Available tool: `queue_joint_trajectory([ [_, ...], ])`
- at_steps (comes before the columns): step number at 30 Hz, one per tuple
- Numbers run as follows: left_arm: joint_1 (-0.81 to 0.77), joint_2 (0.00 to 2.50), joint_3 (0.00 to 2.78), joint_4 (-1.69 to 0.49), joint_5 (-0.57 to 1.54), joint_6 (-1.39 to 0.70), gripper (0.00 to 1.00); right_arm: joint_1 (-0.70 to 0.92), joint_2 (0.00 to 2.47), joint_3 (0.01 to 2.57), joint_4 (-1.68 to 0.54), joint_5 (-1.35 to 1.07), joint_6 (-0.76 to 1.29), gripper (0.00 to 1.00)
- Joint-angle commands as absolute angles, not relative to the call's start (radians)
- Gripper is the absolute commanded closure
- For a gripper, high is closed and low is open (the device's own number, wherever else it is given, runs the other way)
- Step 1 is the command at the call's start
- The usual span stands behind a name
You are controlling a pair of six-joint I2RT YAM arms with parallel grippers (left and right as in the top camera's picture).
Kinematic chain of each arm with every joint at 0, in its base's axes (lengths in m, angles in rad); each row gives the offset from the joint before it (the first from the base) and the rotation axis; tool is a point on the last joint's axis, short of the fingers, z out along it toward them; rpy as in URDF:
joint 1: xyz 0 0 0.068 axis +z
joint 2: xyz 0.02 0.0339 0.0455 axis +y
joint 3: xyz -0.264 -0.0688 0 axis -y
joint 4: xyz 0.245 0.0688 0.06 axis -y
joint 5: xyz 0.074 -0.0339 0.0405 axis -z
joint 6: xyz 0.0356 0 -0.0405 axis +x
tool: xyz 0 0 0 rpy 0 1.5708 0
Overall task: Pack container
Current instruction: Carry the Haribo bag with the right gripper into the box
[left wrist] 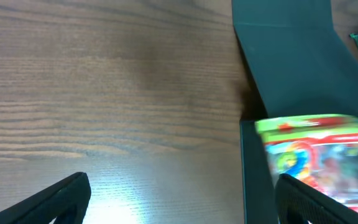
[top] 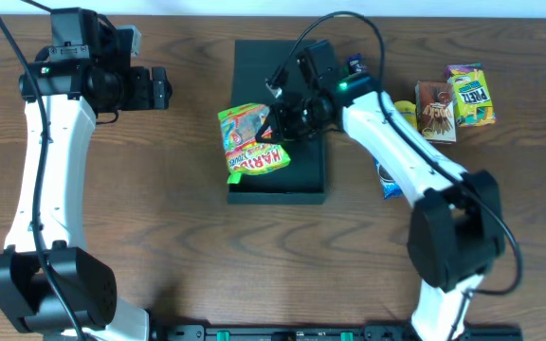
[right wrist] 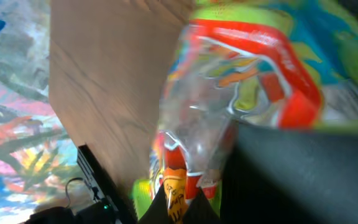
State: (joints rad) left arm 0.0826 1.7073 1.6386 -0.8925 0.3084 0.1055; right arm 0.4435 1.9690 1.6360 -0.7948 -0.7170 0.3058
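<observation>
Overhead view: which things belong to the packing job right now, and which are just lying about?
In the job:
- container
- Haribo bag, gripped by the right gripper at the container's left edge

Lying about:
- pretzel packet, brown packet and blue packet, right of the container, probably next to pack
- left gripper, open, holding nothing

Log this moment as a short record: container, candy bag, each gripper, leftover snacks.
container: dark square box, flap lid open, mid-table
Haribo bag: partly over the container's left edge
right gripper: shut on the Haribo bag
left gripper: open, empty, over bare wood left of the container
snack packets: on the table, right of the container
</observation>
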Motion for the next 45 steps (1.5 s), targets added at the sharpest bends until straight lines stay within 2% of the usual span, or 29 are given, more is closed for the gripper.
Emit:
queue_joint_trajectory([
  [1,0.086,1.688,1.647,-0.890,0.315,0.112,0.05,0.435,1.832,1.641,-0.789,-0.713,0.260,0.98],
  [13,0.085,1.688,1.647,-0.888,0.315,0.112,0.05,0.458,1.820,1.535,-0.768,-0.699,0.261,0.99],
  [25,0.085,1.688,1.647,-0.889,0.315,0.112,0.05,0.463,1.825,1.330,-0.520,-0.691,0.277,0.99],
  [32,0.085,1.688,1.647,-0.889,0.315,0.112,0.05,0.463,1.844,1.257,-0.431,-0.612,0.300,0.99],
  [34,0.085,1.688,1.647,-0.889,0.315,0.112,0.04,0.465,1.856,1.238,-0.439,-0.519,0.353,0.99],
  [35,0.085,1.688,1.647,-0.889,0.315,0.112,0.05,0.465,1.863,1.233,-0.456,-0.466,0.380,0.91],
  [36,0.085,1.688,1.647,-0.889,0.315,0.112,0.05,0.465,1.866,1.233,-0.469,-0.438,0.392,0.75],
  [37,0.085,1.688,1.647,-0.889,0.315,0.112,0.04,0.463,1.865,1.234,-0.475,-0.426,0.394,0.50],
  [39,0.085,1.688,1.647,-0.889,0.315,0.113,0.05,0.455,1.856,1.246,-0.480,-0.429,0.404,0.29],
  [40,0.085,1.688,1.647,-0.889,0.315,0.113,0.05,0.451,1.852,1.258,-0.487,-0.429,0.412,0.23],
  [44,0.085,1.688,1.647,-0.889,0.315,0.113,0.05,0.431,1.816,1.356,-0.577,-0.382,0.410,0.13],
  [45,0.085,1.688,1.647,-0.889,0.315,0.113,0.05,0.430,1.805,1.390,-0.617,-0.358,0.403,0.01],
])
